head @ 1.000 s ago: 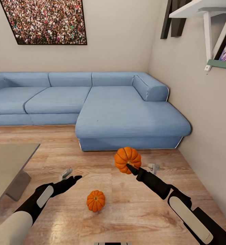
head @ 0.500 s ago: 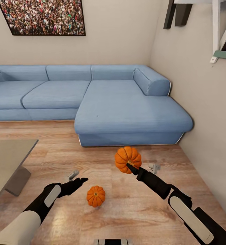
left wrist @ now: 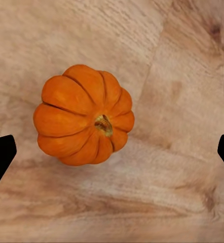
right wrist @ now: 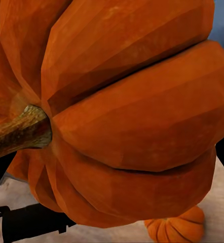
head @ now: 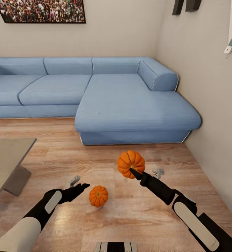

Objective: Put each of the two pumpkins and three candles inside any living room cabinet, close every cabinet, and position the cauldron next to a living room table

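From the head camera, the right tool (head: 134,172) is closed on one pumpkin (head: 131,163) and holds it in the air above the wooden floor (head: 136,217). The second pumpkin (head: 98,196) sits on the floor, just beside the left tool (head: 81,187), which is low and points toward it; from here I cannot tell how wide that tool is. A corner of the table (head: 7,154) shows at the left, and the blue sofa (head: 129,105) stands behind, against the walls. No cabinet, candle or cauldron appears, so I judge the task is at its beginning: one pumpkin is lifted, one waits, and nothing is stored yet. The floor between table corner, sofa front and right wall is open, so both arms have room.

In the left wrist camera, the floor pumpkin (left wrist: 84,115) stands upright, stem up. Two dark fingertips (left wrist: 0,154) show at opposite edges, far apart, so this tool is wide open and not touching it.

In the right wrist camera, the held pumpkin (right wrist: 127,111) is very close, its stem (right wrist: 18,132) toward one side. Behind it a small part of the other pumpkin (right wrist: 175,230) lies on the floor.
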You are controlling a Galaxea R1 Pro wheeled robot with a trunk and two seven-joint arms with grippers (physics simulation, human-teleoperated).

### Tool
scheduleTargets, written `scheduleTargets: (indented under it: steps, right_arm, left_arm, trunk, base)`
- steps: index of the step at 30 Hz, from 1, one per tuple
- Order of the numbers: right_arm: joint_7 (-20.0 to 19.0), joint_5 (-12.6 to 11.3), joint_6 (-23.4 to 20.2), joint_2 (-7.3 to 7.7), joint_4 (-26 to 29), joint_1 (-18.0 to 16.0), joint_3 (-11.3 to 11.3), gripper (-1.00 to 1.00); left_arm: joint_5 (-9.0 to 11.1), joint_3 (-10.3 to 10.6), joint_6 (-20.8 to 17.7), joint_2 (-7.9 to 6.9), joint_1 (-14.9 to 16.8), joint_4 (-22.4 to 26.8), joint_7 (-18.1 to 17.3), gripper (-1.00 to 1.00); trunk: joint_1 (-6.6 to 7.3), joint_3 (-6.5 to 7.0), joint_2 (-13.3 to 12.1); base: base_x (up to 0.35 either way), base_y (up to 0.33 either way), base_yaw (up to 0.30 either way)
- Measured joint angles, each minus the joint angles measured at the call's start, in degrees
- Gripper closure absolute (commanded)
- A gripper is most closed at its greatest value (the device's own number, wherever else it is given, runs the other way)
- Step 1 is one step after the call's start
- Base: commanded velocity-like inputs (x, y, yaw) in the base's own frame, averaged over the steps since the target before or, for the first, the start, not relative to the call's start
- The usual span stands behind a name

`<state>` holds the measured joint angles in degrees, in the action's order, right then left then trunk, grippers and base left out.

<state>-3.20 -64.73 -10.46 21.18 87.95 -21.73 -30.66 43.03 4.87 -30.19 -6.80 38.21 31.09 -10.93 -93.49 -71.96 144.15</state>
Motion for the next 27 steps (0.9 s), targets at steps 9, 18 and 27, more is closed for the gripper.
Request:
scheduleTargets:
  steps: [9, 18, 27]
  right_arm:
    - [0.30, 0.01, -0.41, 0.12, 0.33, -0.01, 0.02, 1.00]
    - [0.47, 0.02, -0.42, -0.05, 0.14, 0.01, -0.06, 1.00]
    - [0.48, 0.09, -0.41, -0.04, 0.06, 0.02, -0.07, 1.00]
  left_arm:
    - [-0.54, 0.00, 0.63, -0.01, 0.00, -0.01, -0.01, -1.00]
    - [-0.98, 0.04, 0.93, -0.18, 0.00, -0.01, 0.06, -1.00]
    - [-1.01, 0.05, 0.99, -0.24, 0.00, -0.01, 0.18, -1.00]
  trunk:
    - [-0.23, -2.00, 0.12]
    - [-0.46, -3.99, 0.24]
    - [-0.70, -5.99, 0.36]
  base:
    - [0.000, 0.000, 0.000]
    - [0.000, 0.000, 0.000]
    - [0.000, 0.000, 0.000]
